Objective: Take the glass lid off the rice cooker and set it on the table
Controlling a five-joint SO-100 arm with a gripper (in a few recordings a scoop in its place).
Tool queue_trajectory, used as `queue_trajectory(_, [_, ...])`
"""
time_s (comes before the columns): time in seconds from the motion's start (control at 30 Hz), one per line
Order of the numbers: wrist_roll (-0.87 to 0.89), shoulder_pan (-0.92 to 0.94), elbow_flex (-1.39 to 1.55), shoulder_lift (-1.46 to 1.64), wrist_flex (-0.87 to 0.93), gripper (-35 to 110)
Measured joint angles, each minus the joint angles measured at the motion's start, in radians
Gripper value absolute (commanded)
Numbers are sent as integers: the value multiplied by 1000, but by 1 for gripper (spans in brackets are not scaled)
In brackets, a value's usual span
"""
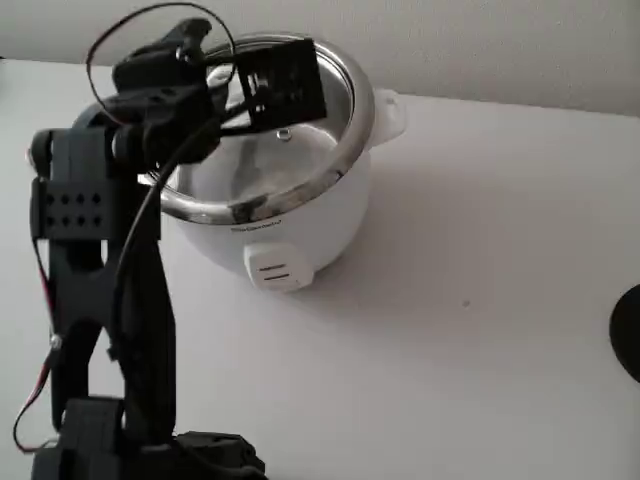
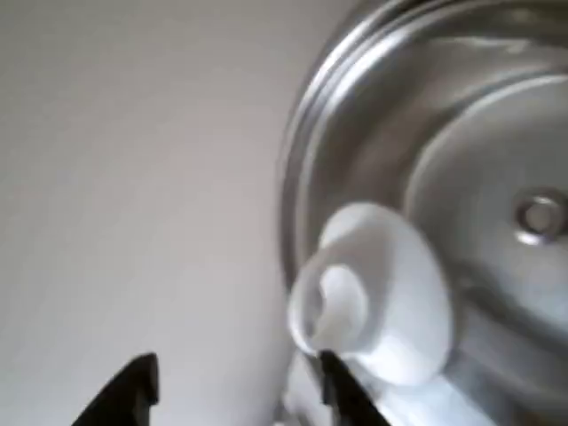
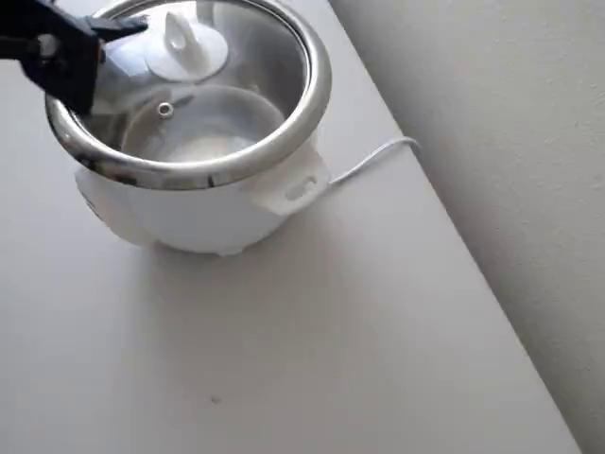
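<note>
Pincer (image 2: 235,386) apart beside knob (image 2: 377,293) — glass lid (image 3: 203,80) on rice cooker (image 3: 203,203).

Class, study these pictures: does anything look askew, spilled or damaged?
Nothing stands out. The glass lid sits level on the rice cooker, which stands upright on the table. No spill or damage shows.

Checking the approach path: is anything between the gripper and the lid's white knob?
Nothing. In the wrist view the open gripper has one fingertip right at the knob of the glass lid, the other out over bare table.
</note>
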Motion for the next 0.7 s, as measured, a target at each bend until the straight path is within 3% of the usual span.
queue_trajectory(0.7, [18,-20,-38,-141,-60,22])
